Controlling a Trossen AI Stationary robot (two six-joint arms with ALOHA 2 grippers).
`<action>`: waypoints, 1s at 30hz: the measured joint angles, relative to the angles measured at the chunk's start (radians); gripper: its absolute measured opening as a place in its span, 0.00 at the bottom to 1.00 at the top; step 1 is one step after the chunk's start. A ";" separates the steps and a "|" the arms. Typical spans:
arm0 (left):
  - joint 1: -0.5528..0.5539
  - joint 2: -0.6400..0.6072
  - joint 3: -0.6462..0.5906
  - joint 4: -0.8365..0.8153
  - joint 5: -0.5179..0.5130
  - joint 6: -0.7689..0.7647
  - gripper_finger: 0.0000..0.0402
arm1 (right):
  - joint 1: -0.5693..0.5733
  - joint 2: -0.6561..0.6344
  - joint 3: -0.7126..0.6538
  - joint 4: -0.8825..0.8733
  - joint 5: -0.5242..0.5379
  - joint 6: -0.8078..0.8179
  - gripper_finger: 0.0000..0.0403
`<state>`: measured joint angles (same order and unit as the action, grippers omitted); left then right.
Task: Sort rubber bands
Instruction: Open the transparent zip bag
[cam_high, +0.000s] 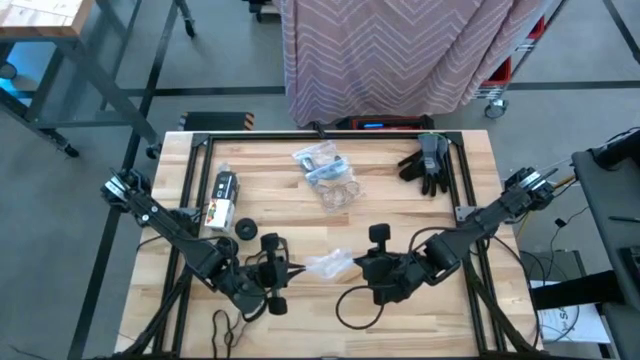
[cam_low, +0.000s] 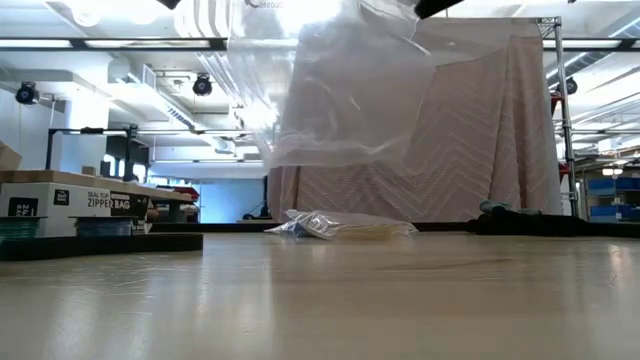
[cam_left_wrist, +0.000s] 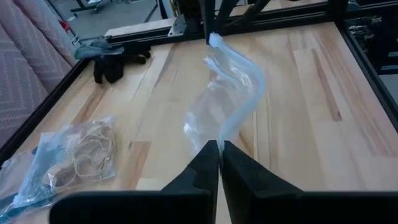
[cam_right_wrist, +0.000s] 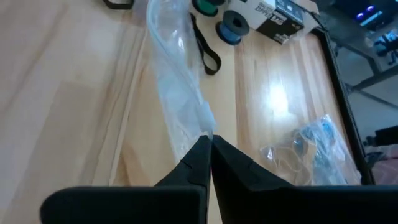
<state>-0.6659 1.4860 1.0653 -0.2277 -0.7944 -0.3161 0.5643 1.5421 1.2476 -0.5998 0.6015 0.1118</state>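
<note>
Loosely piled, the rubber bands (cam_left_wrist: 84, 155) lie inside a clear bag (cam_left_wrist: 68, 162) on the surface (cam_high: 400, 215), toward its far middle, well apart from both arms. An empty bag (cam_high: 328, 264) hangs stretched between the two grippers near the front. The left gripper (cam_left_wrist: 219, 149) has its jaws clamped on one end of it, and the right gripper (cam_right_wrist: 209, 142) has its jaws clamped on the other. Dark gloves (cam_high: 427, 163) rest at the far right corner, a box (cam_high: 221, 196) at the left.

Grey floor (cam_high: 120, 60), chevron curtain (cam_low: 440, 150) behind table, ceiling strip lights (cam_low: 100, 44), wood bench (cam_high: 40, 18) w/ shelving.
</note>
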 joint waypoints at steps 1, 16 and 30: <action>0.000 0.000 0.000 -0.001 0.000 0.000 0.00 | -0.002 0.000 0.000 -0.001 -0.001 -0.001 0.00; 0.000 -0.006 0.000 -0.051 -0.078 -0.058 0.00 | -0.007 0.000 0.000 -0.092 0.000 0.299 0.00; 0.059 0.030 0.000 -0.038 -0.001 -0.109 0.00 | -0.034 0.000 0.000 0.030 -0.037 0.413 0.00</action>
<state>-0.6072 1.5165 1.0653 -0.2653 -0.7958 -0.4247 0.5302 1.5421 1.2472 -0.5701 0.5647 0.5247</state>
